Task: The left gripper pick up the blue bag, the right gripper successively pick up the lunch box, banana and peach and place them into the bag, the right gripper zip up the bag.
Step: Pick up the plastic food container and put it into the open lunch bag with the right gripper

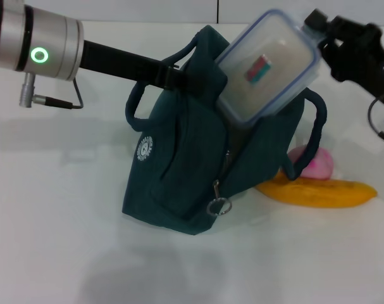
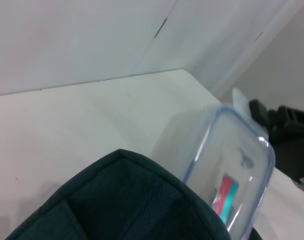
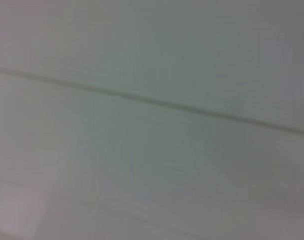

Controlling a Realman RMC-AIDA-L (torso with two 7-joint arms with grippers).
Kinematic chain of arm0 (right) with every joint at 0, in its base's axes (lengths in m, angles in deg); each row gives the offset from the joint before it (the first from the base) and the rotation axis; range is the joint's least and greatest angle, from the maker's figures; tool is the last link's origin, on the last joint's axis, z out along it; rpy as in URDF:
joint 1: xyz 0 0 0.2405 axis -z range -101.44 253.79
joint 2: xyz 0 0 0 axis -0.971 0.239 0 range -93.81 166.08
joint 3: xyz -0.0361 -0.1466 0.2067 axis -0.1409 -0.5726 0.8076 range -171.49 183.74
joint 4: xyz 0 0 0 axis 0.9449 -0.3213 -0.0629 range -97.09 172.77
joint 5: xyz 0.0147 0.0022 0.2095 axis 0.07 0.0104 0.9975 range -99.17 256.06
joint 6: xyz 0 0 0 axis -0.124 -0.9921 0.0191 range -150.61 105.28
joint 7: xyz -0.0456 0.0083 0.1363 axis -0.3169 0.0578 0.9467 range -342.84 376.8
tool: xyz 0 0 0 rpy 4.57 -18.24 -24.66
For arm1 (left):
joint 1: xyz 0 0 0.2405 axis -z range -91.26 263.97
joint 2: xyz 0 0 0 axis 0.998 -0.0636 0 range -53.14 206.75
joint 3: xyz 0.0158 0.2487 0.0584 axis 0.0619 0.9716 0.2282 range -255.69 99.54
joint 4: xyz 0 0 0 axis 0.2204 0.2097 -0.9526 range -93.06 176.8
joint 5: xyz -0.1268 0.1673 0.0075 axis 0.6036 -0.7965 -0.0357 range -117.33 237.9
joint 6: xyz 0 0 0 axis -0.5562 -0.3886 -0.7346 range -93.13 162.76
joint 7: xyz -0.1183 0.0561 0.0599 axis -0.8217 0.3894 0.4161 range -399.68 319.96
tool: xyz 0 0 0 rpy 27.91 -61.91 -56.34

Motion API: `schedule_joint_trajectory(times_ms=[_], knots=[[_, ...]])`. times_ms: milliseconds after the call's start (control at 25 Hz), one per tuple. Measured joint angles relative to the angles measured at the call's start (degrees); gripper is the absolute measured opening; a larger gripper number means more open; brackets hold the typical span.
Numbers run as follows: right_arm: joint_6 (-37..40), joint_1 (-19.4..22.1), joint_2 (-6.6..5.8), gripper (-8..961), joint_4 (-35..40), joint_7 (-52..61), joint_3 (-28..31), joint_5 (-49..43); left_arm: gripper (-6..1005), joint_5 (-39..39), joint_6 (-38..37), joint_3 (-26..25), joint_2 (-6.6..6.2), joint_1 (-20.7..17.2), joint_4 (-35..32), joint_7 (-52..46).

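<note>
Lunch box hangs tilted in my right gripper, jaws clamped on its upper corner, long axis slanting down into the blue bag, whose rim my left gripper pinches.

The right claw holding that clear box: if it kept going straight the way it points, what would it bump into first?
Probably the blue bag. The right claw grips the lunch box at its top corner and points up-left, the box's lower end already at the bag's open mouth. Depth is unclear.
</note>
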Motion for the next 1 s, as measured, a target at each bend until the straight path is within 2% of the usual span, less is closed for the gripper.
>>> schedule_joint_trajectory(times_ms=[200,480,600,720,760,800,1000], knots=[[-1.40,-2.07,0.01,112,2.42,-3.12,-8.30,-0.01,55,0.21,0.06,0.17,0.00,0.33,0.00,0.10],[-1.37,-3.17,0.01,114,2.47,-6.35,-10.20,0.11,55,0.25,0.06,0.37,0.00,0.49,0.00,0.20],[-3.34,-2.83,0.01,114,3.16,-6.44,-12.81,0.07,55,0.30,0.05,0.24,0.00,0.20,0.00,0.33],[-5.61,-2.78,-0.04,115,5.77,-6.46,-17.92,0.06,55,0.32,0.05,0.16,0.01,0.01,0.00,0.40],[-5.61,-2.78,-0.04,115,5.77,-6.46,-17.92,0.06,55,0.33,0.01,0.23,0.00,-0.03,0.00,0.40],[-6.49,-2.78,-0.18,116,7.96,-6.52,-21.15,0.05,55,0.33,-0.02,0.28,0.00,-0.02,0.00,0.42],[-6.99,-2.61,-0.70,117,12.43,-8.85,-25.69,0.04,55,0.33,-0.37,0.27,0.00,-0.16,-0.07,0.42]])
